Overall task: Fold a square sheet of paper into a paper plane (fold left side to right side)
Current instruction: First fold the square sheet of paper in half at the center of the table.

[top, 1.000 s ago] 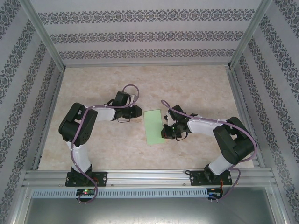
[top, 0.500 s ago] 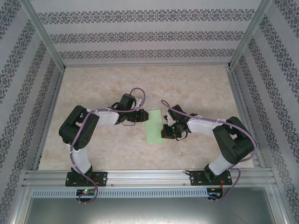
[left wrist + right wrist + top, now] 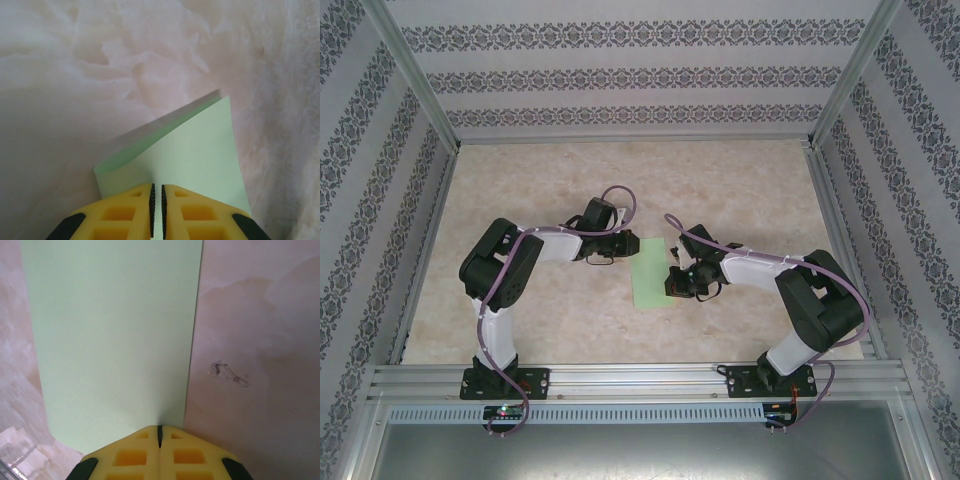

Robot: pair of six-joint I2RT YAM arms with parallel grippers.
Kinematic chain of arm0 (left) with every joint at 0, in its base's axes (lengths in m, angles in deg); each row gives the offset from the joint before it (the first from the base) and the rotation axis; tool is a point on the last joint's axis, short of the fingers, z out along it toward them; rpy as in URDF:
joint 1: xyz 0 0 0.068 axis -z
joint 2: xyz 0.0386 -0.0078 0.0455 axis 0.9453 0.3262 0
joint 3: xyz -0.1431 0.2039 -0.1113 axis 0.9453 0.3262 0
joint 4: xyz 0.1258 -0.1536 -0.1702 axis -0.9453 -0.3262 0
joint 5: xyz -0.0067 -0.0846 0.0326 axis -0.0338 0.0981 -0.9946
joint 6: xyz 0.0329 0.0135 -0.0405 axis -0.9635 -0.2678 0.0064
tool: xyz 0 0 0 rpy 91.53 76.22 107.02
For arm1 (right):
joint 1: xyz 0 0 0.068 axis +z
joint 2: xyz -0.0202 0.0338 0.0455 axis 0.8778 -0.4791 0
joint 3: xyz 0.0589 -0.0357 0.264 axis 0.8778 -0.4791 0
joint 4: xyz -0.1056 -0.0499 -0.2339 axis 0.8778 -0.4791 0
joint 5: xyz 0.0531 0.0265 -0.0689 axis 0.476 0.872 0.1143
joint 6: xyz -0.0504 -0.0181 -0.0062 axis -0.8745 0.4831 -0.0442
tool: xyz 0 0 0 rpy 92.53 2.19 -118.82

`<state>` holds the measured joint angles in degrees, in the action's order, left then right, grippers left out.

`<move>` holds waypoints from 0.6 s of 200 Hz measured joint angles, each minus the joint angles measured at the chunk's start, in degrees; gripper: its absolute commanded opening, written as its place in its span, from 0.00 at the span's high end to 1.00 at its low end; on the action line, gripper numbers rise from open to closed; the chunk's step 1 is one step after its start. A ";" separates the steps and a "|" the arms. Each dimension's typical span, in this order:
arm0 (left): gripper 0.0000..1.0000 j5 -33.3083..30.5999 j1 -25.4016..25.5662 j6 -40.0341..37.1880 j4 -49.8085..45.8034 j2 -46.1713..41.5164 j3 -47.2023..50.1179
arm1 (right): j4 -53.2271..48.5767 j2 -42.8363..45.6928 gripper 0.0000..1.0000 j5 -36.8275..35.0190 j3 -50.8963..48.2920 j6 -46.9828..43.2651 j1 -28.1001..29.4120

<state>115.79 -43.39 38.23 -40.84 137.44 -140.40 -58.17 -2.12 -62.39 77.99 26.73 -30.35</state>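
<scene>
The square sheet of paper (image 3: 648,275) lies folded into a pale mint-green upright rectangle at the table's middle. My left gripper (image 3: 626,244) is at its far left corner. In the left wrist view the yellow fingers (image 3: 157,186) stand over the paper (image 3: 200,150) with only a thin slit between the pads and nothing clamped; the lower layer peeks out along the left edge. My right gripper (image 3: 672,283) sits at the sheet's right edge. Its jaws (image 3: 160,427) are shut, tips down on the paper (image 3: 115,340) just inside that edge.
The marbled tabletop (image 3: 720,180) is bounded by patterned walls and an aluminium rail (image 3: 640,380) at the near edge. A small dark stain (image 3: 227,372) marks the table right of the sheet. There is open table behind and in front of the paper.
My left arm has swung right, carrying its gripper from left of the sheet onto its far left corner. The right arm and the paper have stayed put.
</scene>
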 measured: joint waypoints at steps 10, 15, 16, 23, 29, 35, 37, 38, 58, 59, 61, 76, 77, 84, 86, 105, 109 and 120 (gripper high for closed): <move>0.84 0.20 -0.22 0.02 -0.39 0.28 -0.46 | 0.00 0.00 1.00 0.00 0.00 0.00 0.00; 0.84 0.24 -0.31 0.02 -0.55 0.42 -0.72 | 0.00 0.00 1.00 0.00 0.00 0.00 0.00; 0.84 0.24 -0.33 0.02 -0.57 0.44 -0.76 | 0.00 0.00 1.00 0.00 0.00 0.00 0.00; 0.84 0.28 -0.50 0.02 -0.94 0.79 -1.36 | 0.00 0.00 1.00 0.00 0.00 0.00 0.00; 0.84 0.44 -0.68 0.02 -1.29 1.07 -1.86 | 0.00 0.00 1.00 0.00 0.00 0.00 0.00; 0.84 0.44 -0.83 0.02 -1.46 1.33 -2.25 | 0.00 0.00 1.00 0.00 0.00 0.00 0.00; 0.84 0.44 -0.87 0.00 -1.46 1.40 -2.38 | 0.00 0.00 1.00 0.00 0.00 0.00 0.00; 0.84 0.46 -0.96 0.00 -1.51 1.49 -2.51 | 0.00 0.00 1.00 0.00 0.00 0.00 0.00; 0.84 0.37 -1.66 -0.07 -2.78 2.51 -4.46 | 0.02 0.00 1.00 0.00 -0.02 0.04 0.00; 0.84 0.33 -1.70 -0.07 -2.80 2.58 -4.55 | 0.02 0.00 1.00 0.00 -0.02 0.04 0.00; 0.84 0.20 -1.77 -0.13 -2.93 2.69 -4.72 | 0.04 0.00 1.00 0.00 -0.02 0.09 0.02; 0.84 0.00 -2.54 -0.24 -3.45 3.67 -6.36 | 0.24 0.17 1.00 -0.15 -0.17 0.24 0.37; 0.84 -0.02 -2.56 -0.24 -3.45 3.72 -6.43 | 0.24 0.17 1.00 -0.17 -0.20 0.26 0.39; 0.84 -0.24 -2.93 -0.31 -3.52 4.09 -7.04 | 0.48 0.26 1.00 -0.20 -0.37 0.42 0.39; 0.84 -0.24 -3.04 -0.37 -3.56 4.20 -7.19 | 0.52 0.33 1.00 -0.20 -0.44 0.48 0.39; 0.84 -0.96 -4.02 -0.87 -4.00 4.90 -8.48 | 1.42 0.68 1.00 -0.35 -1.01 1.31 0.63; 0.84 -1.27 -4.13 -0.98 -4.07 4.90 -8.61 | 1.60 0.76 1.00 -0.42 -1.11 1.55 0.68; 0.84 -2.05 -4.55 -1.55 -4.17 4.87 -8.66 | 2.14 0.90 1.00 -0.42 -1.36 2.16 0.74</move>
<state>113.74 -47.93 36.68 -45.02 142.31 -149.06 -56.03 -1.22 -62.81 76.64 28.90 -29.60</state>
